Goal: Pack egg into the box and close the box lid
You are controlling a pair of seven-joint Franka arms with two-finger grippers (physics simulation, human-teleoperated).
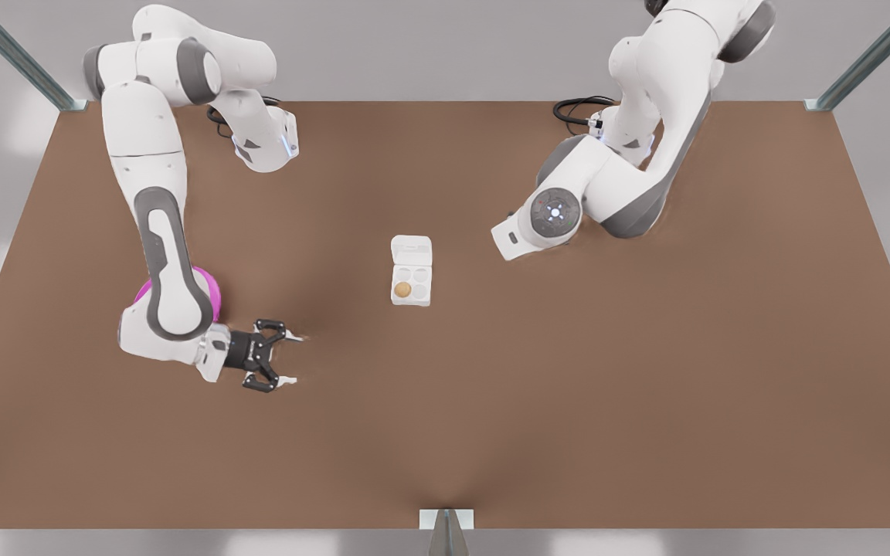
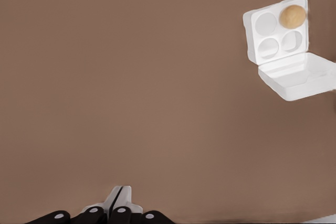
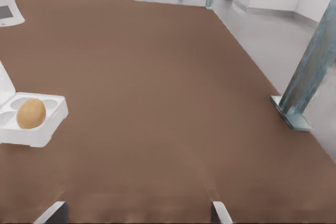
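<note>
Well apart from both grippers, the box (image 1: 412,287) sits mid-surface with the egg (image 1: 402,289) already in one of its four cups, the cup nearest the right gripper (image 1: 281,357). The lid (image 1: 412,249) is open, on the box's far side from that gripper. The right gripper hovers low over the surface (image 1: 568,401) with its fingers spread wide and nothing between them, a pink dish (image 1: 212,292) behind its arm. The left gripper (image 2: 116,204) has its fingers pressed together, empty, with the box off to one side ahead of it. Packing looks done, so closing the lid is the step in hand. Either gripper would need to reach the lid's free edge and swing it over the hinge without jostling the box.
</note>
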